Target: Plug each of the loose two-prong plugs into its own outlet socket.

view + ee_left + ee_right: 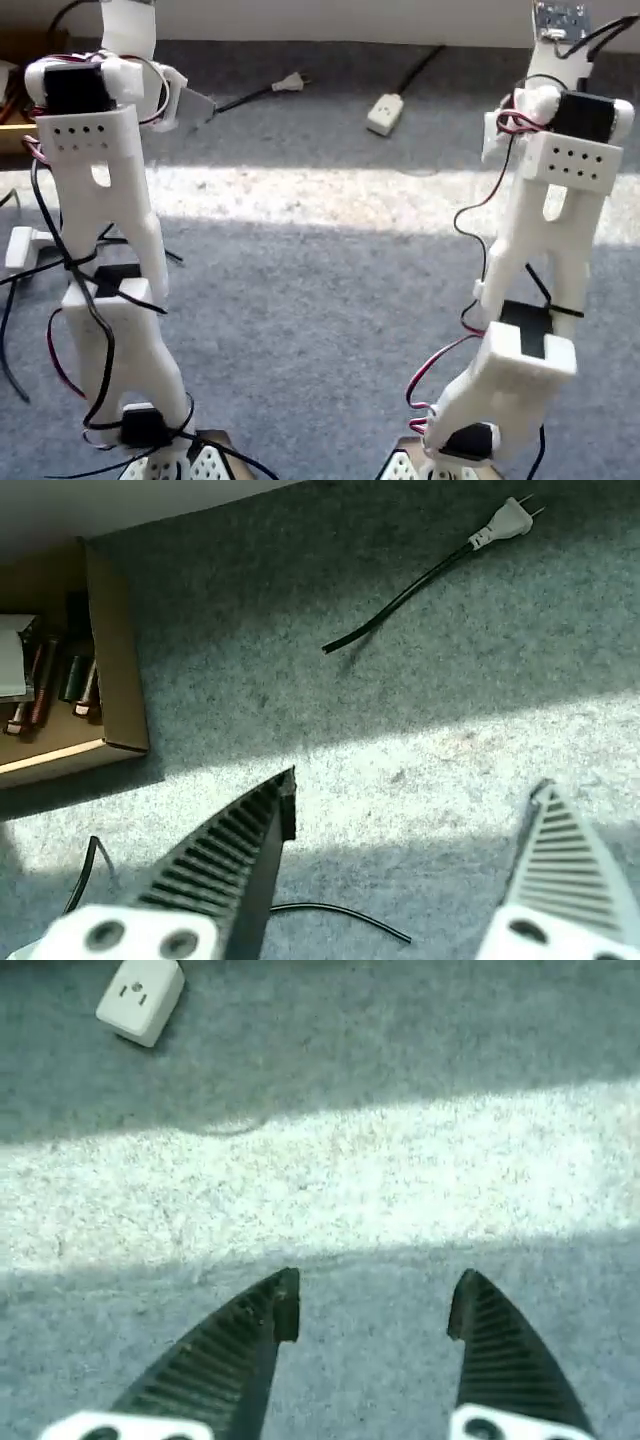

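Sunlit grey carpet (320, 330) with plug (289, 83), cardboard box (115, 670)

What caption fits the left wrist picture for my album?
Open left gripper hovers over grey carpet, a loose plug lying farther off.

Rough, matt grey pile cloth covers the desk (320, 300). The plug (505, 520) is smooth white plastic with bare metal prongs, on a matt black cord (400, 595). The outlet socket (140, 998) is smooth white plastic. The left pincer (415, 790) and right pincer (375, 1305) are ribbed matt plastic. The box (110, 670) is plain brown cardboard.
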`<state>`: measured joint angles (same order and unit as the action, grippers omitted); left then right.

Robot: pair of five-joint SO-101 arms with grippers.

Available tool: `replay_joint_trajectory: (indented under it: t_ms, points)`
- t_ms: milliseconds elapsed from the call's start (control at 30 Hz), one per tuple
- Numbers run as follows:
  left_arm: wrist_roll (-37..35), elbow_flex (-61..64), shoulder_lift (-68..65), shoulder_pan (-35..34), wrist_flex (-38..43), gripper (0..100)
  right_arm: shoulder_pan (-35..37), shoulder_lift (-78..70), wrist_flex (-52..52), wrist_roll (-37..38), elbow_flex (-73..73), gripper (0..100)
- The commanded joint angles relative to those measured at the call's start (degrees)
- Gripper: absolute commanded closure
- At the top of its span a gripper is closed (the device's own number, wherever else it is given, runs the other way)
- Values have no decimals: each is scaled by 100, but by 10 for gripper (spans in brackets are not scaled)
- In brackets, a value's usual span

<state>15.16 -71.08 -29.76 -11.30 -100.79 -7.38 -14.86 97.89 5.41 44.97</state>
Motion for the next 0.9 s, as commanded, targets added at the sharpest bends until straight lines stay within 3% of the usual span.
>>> replay_joint_trajectory:
  t_ms: [0, 267, 400, 467, 600, 733, 867]
  points:
    - [53, 927, 927, -233, -26, 646, -338, 1059, -101, 70, -681, 746]
    - [44, 3916, 3609, -400, -18, 646, -418, 3697, -268, 105, -3433, 746]
    - [70, 6229, 5613, -391, -9, 646, -435, 5692, -919, 299, -6193, 746]
    - [79, 7530, 6642, -374, 70, 646, -426, 6870, -1877, 554, -7960, 746]
    - [422, 10396, 8444, -268, 1653, 646, -462, 9191, -3996, 1090, -11495, 746]
    - [1073, 12927, 9842, -497, 2884, 646, -462, 11143, -3943, 1371, -13631, 746]
    - [1231, 14580, 10615, -699, 3385, 646, -426, 12048, -3565, 1363, -14580, 746]
